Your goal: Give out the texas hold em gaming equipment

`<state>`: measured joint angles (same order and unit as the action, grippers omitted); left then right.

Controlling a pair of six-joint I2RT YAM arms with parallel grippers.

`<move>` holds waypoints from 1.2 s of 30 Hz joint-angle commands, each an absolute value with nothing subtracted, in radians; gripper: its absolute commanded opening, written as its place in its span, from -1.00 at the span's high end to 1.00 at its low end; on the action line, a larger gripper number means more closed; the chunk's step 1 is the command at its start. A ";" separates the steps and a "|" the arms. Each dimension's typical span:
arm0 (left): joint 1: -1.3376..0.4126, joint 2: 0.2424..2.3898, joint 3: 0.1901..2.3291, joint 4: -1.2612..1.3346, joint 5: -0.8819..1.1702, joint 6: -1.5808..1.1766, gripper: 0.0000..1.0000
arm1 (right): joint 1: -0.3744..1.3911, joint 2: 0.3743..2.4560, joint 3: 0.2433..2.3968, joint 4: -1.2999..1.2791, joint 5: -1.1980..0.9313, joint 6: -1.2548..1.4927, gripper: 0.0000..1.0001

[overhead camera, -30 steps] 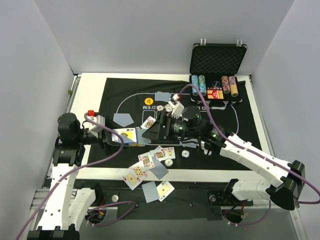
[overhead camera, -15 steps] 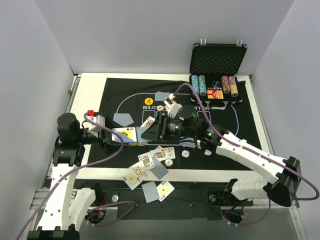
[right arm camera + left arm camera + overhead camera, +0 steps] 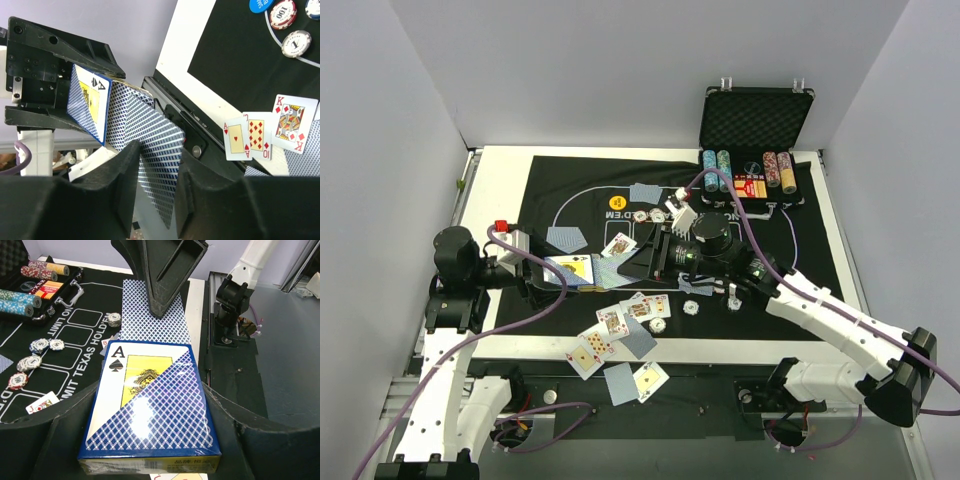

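Left gripper (image 3: pixel 150 437), at the left-centre of the overhead frame, is clamped around a boxed deck of cards (image 3: pixel 150 405), its fingers pressing both long sides of the box; the ace of spades and a blue checked pattern show on the top face. Right gripper (image 3: pixel 157 167) reaches in from the right and meets it near the middle of the frame, its two fingers pinched shut on a blue-backed card (image 3: pixel 155 322) that sticks out from the far end of the deck. That card runs bowed from the box to the right fingers but looks flat in the left wrist view. Just below the two grippers in the overhead frame, a loose cluster of face-up cards (image 3: pixel 620 320) and a few face-down ones lies across the lower edge of the black felt mat (image 3: pixel 790 250). A few poker chips (image 3: pixel 648 215) sit above the grippers, with a yellow button disc (image 3: pixel 617 199) just to their upper left. At the upper right stands the open case (image 3: pixel 757 118), with chip stacks (image 3: pixel 717 170) lined up in its tray.
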<state>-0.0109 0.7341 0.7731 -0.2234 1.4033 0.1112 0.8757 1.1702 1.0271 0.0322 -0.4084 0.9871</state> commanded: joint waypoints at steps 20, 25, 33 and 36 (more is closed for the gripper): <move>0.026 0.805 0.808 -0.017 1.434 -0.044 1.00 | 0.555 1.181 1.151 -0.155 -0.459 0.797 1.00; 0.026 0.805 0.831 -0.017 1.439 -0.078 1.00 | 0.594 1.504 1.438 -0.415 -0.177 0.443 1.00; 0.023 0.790 0.851 -0.015 1.445 -0.114 1.00 | 0.724 2.060 1.949 -0.635 0.350 0.181 1.00; 0.021 0.795 0.856 -0.015 1.445 -0.126 1.00 | 0.747 2.175 2.011 -0.643 0.437 0.157 1.00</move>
